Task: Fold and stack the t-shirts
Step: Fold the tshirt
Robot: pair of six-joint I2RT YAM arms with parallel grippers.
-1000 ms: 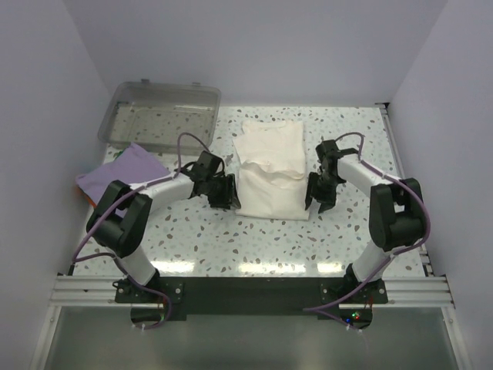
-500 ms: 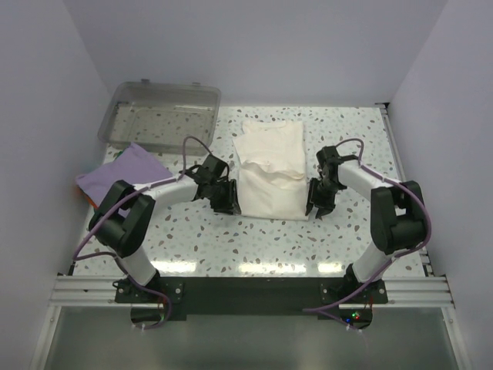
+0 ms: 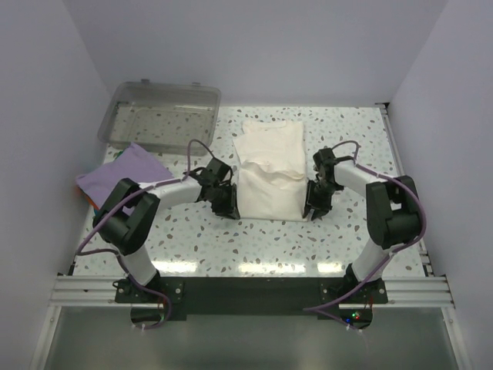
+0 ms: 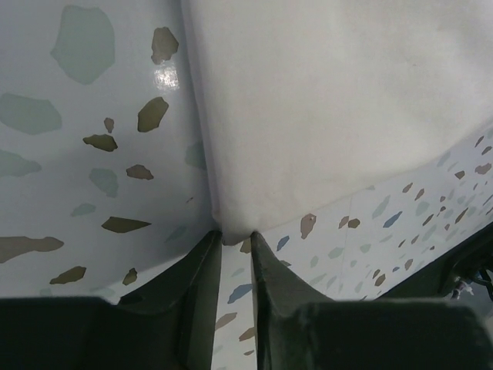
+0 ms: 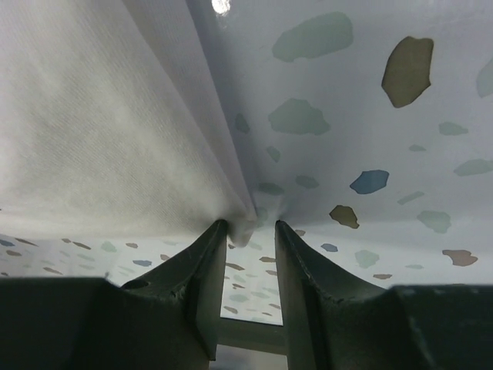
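Observation:
The cream-white t-shirt [image 3: 268, 169] lies folded in the middle of the table, its print hidden. My left gripper [image 3: 229, 206] is low at the shirt's near left corner. In the left wrist view the narrow jaws [image 4: 235, 235] are closing around that corner of the cream cloth [image 4: 331, 100]. My right gripper [image 3: 314, 208] is at the near right corner. There the jaws [image 5: 250, 225] still stand apart, with a fold of the cloth [image 5: 100, 116] against one finger only. The lavender t-shirt [image 3: 123, 171] lies flat at the left edge.
A clear plastic bin [image 3: 162, 112] stands at the back left, just behind the lavender shirt. White walls close the table on three sides. Speckled tabletop [image 3: 254, 247] shows between the shirt and the arm bases.
Both grippers have moved inward and down to the cream shirt's near corners, and their jaws have narrowed. The shirts have not moved.

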